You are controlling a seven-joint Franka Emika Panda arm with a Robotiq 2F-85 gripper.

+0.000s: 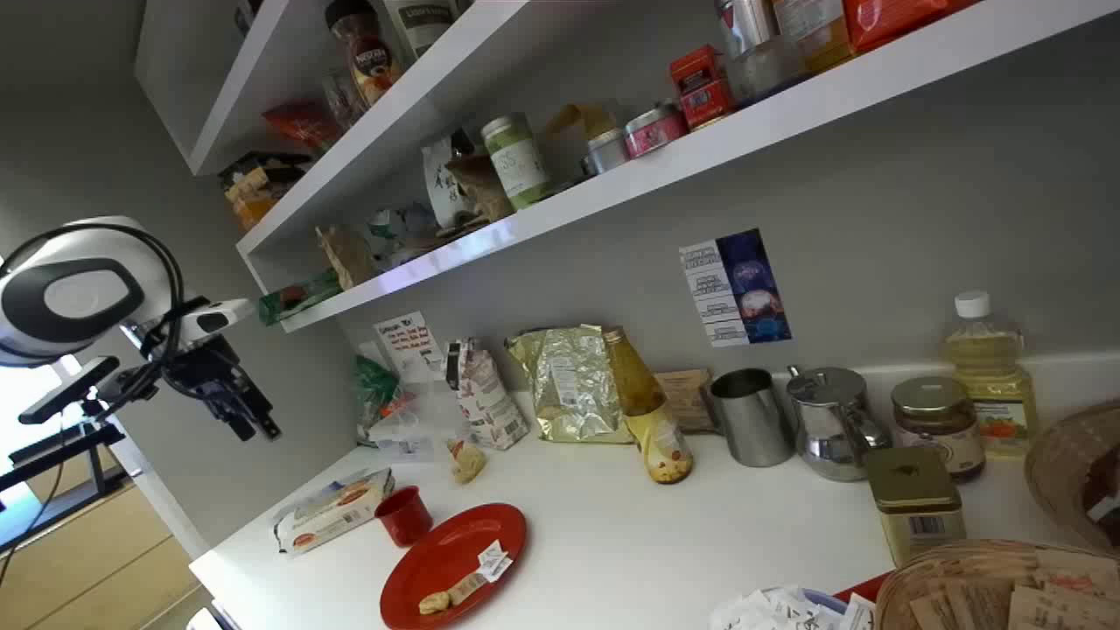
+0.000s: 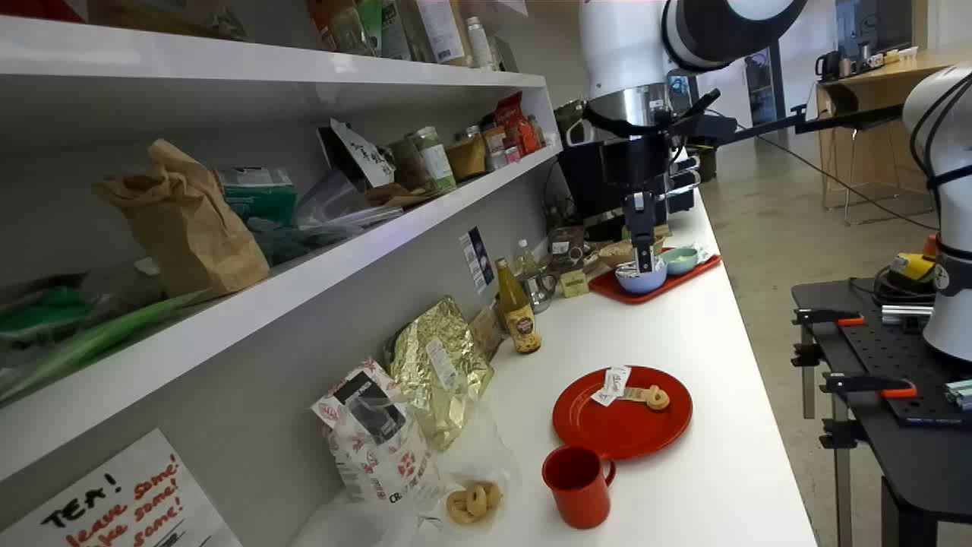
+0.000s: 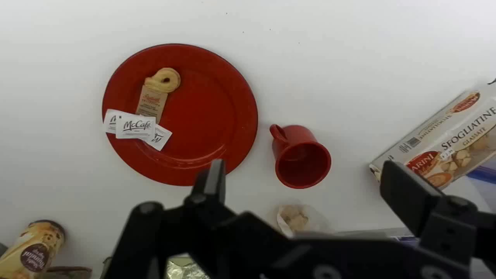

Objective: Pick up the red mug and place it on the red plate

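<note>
Currently, the red mug (image 3: 301, 157) stands upright on the tabletop (image 3: 333, 62), just beside the red plate (image 3: 203, 116) with a gap between. Well above the plate's level hangs the claw (image 3: 303, 166), its jaws spread wide. Paper sachets (image 3: 135, 127) lie on the plate.

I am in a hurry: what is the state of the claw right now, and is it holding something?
Claw: open, holding nothing; in the wrist view its fingers stand wide apart, the red mug not yet gripped.
</note>
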